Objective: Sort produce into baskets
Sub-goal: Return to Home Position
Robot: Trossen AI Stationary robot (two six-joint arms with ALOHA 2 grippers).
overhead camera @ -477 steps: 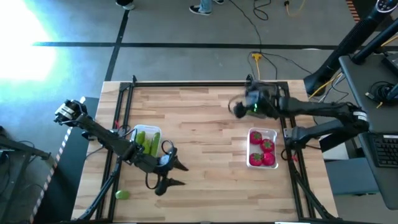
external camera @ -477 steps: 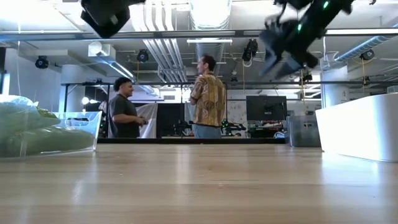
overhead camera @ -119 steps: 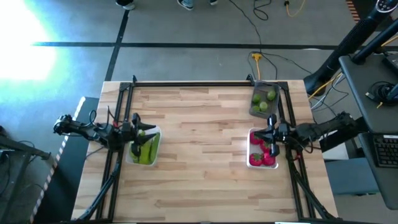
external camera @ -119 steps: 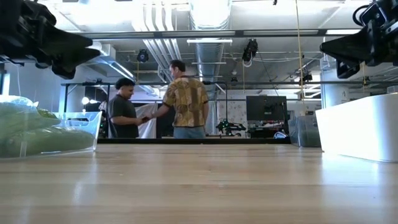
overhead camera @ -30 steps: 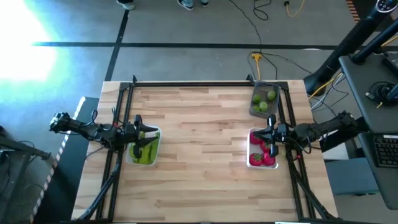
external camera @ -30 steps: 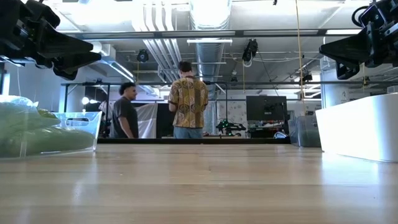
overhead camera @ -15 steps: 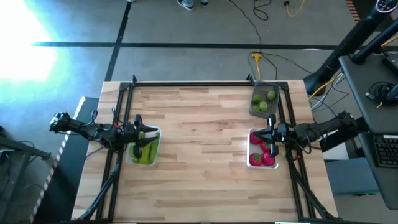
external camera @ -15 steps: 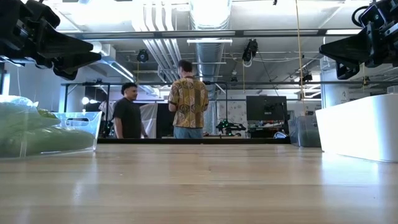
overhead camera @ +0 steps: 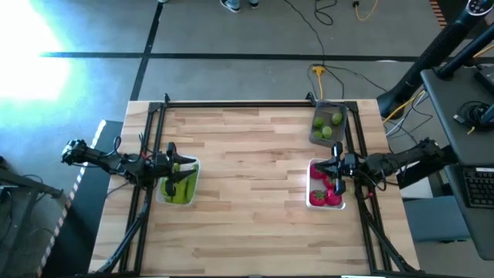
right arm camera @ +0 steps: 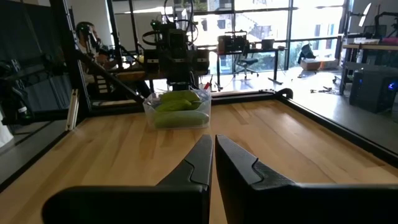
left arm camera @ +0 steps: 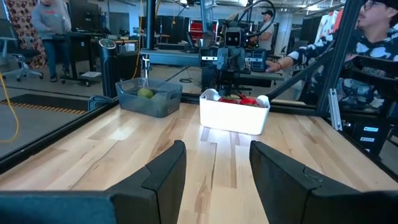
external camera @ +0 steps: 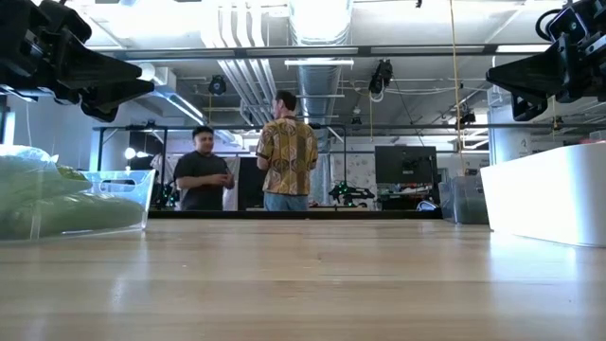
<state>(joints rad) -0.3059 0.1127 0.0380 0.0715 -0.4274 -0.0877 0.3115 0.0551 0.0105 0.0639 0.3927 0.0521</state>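
Green cucumbers (overhead camera: pixel 180 184) lie in a clear basket (overhead camera: pixel 192 166) at the table's left edge. Red tomatoes (overhead camera: pixel 326 191) fill a white basket (overhead camera: pixel 337 165) at the right edge, and limes (overhead camera: pixel 330 125) sit in a grey basket (overhead camera: pixel 316 135) at the far right. My left gripper (overhead camera: pixel 173 159) hangs level above the cucumber basket's far part, open with nothing between its fingers (left arm camera: pixel 166 167). My right gripper (overhead camera: pixel 325 167) hangs level above the tomato basket, shut and empty (right arm camera: pixel 213 152).
Black frame rails (overhead camera: pixel 255 103) run along the table's far, left and right edges. The bare wooden tabletop (overhead camera: pixel 251 193) stretches between the baskets. Two people (external camera: pixel 284 156) stand in the room beyond the far edge.
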